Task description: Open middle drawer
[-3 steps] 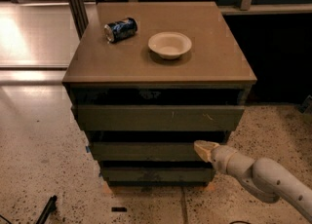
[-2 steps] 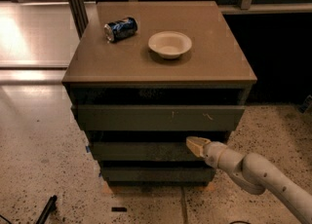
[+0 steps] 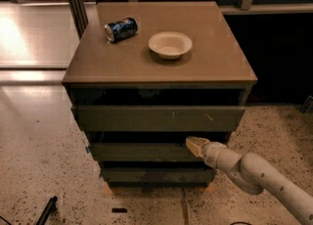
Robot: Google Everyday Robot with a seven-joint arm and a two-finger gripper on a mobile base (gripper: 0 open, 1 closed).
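A dark olive-grey cabinet has three stacked drawers. The middle drawer (image 3: 142, 151) is a plain handleless slab front below the top drawer front (image 3: 156, 119), which carries small pale scratches. The narrower bottom drawer front (image 3: 156, 175) sits beneath. My gripper (image 3: 195, 146) reaches in from the lower right on a pale arm. Its tip sits at the top edge of the middle drawer front, right of centre, at the dark gap above it.
On the cabinet top (image 3: 220, 57) lie a blue can (image 3: 120, 29) on its side and a pale bowl (image 3: 170, 44). Speckled floor surrounds the cabinet. A dark object (image 3: 46, 209) lies at the lower left. Metal legs and a rail stand behind.
My gripper has moved left along the middle drawer front, from its right end toward the centre. The drawers look unchanged.
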